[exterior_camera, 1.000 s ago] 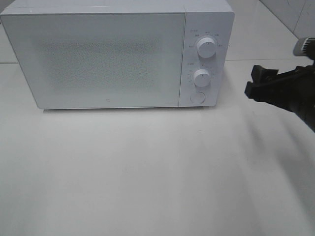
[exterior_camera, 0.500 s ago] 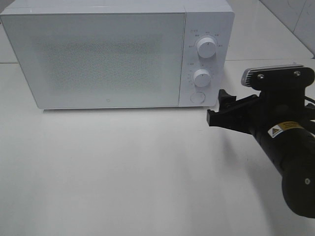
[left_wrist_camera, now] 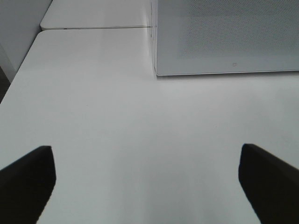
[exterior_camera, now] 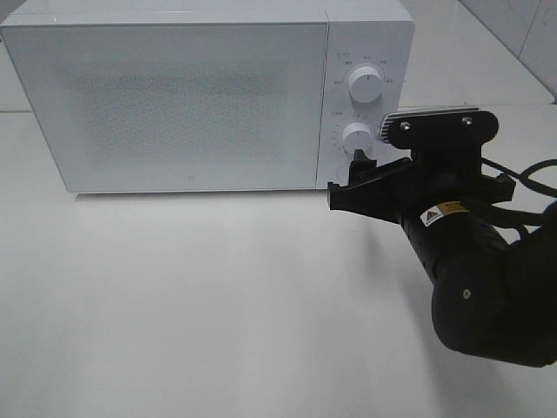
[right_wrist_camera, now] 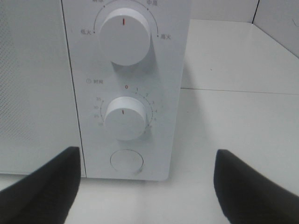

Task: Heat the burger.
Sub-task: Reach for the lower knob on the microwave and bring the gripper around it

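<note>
Right gripper [exterior_camera: 348, 180] stands wide open just before the microwave's [exterior_camera: 191, 104] right end. Left gripper [left_wrist_camera: 148, 186], even wider, hovers above the white table [exterior_camera: 174, 305].

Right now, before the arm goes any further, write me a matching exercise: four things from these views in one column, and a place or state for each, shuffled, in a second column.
Column one
1. microwave door
2. upper dial
3. round button
4. right gripper

Column two
a. open, jaws facing the control panel
b. shut
c. lowest on the control panel
d. highest on the control panel

Pairs: 1-b, 2-d, 3-c, 4-a
</note>
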Tool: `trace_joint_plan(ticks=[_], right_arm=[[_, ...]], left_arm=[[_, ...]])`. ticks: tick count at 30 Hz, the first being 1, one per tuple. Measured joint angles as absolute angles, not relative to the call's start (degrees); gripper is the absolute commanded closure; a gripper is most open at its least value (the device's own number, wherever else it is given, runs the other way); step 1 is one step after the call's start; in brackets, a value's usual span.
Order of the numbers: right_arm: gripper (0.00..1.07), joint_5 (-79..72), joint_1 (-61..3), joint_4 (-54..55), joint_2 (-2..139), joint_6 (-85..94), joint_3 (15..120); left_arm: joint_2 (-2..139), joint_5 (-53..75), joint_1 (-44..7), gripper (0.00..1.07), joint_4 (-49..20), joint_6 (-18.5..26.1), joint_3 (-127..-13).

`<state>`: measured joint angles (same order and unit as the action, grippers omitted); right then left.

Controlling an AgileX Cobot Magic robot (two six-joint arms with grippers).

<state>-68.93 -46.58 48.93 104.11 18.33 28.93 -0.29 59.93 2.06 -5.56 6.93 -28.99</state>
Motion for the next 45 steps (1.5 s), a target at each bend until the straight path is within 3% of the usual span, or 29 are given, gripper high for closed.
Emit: trace_joint_plan(ticks=[13,35,45], right_arm=[[0.31,-69.5,-41.8,45.4,110.6,17.9,36.2],[0.31,-67.7,-41.1,44.0,119.6,17.8,45.8],[0.31,-66.1,-37.8,42.1,120.1,15.6,48.0]], left_arm=[[-0.3,59.9,2.1,0.06,-5.6,6.9,-29.0],[-0.3,59.9,2.1,0.06,-5.5,6.9,-29.0],[-0.3,59.9,2.1,0.06,-5.5,6.9,-29.0]])
